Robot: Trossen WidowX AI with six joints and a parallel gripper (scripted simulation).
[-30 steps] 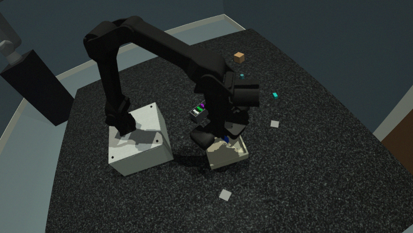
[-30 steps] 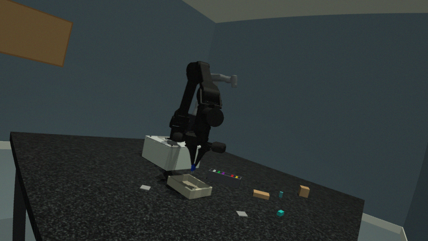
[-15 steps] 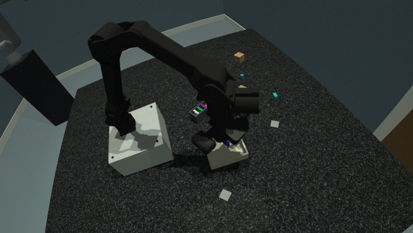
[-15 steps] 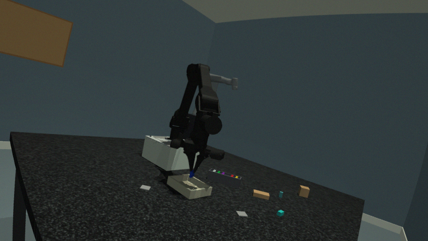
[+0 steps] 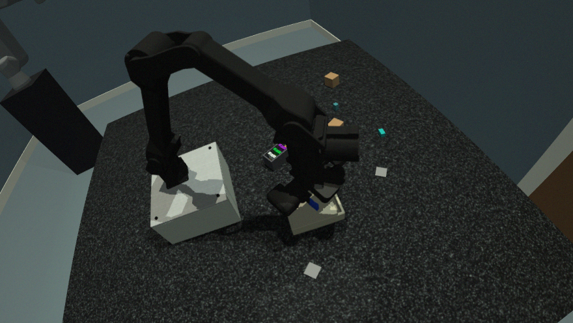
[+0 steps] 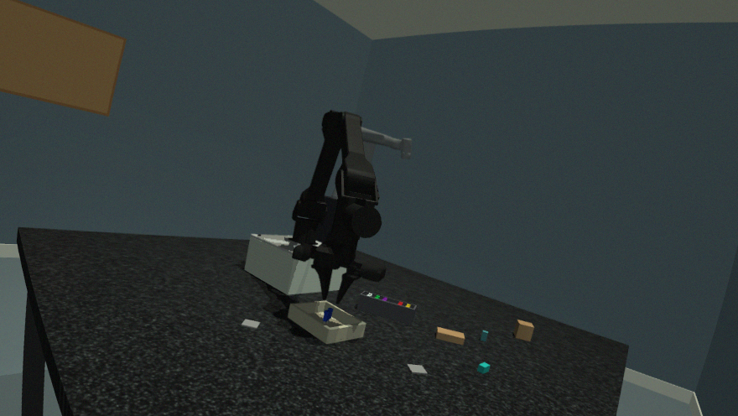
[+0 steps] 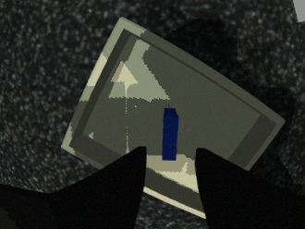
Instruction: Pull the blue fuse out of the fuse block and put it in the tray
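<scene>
The jaws are spread and pinch nothing — in the wrist view the two dark fingers fill the lower part of the frame with a clear gap between them, and the blue fuse (image 7: 170, 133) shows beyond that gap, apart from both. The gripper (image 6: 336, 289) hangs over the tray (image 6: 345, 330) near the middle of the exterior view, its fingertips pointing down just above the tray's far rim.

The blue fuse is inside the tray. In the exterior view it sits among pale patches on the tray floor, seemingly tilted, though it is too small there to be sure. From the top view it appears as a small blue sliver (image 5: 313, 204) just below the wrist, with the tray wall (image 5: 308, 225) in the lower centre of the frame.

The fuse block (image 6: 387, 308) lies on the bench (image 6: 154, 320) just right of the tray, apart from it, with a row of coloured fuses along its top. In the top view the block (image 5: 275, 154) is partly hidden behind the arm (image 5: 249, 86).

Scattered to the right of the exterior frame are tan blocks (image 6: 449, 335), small teal cubes (image 6: 483, 367) and a flat white square (image 6: 417, 368).
</scene>
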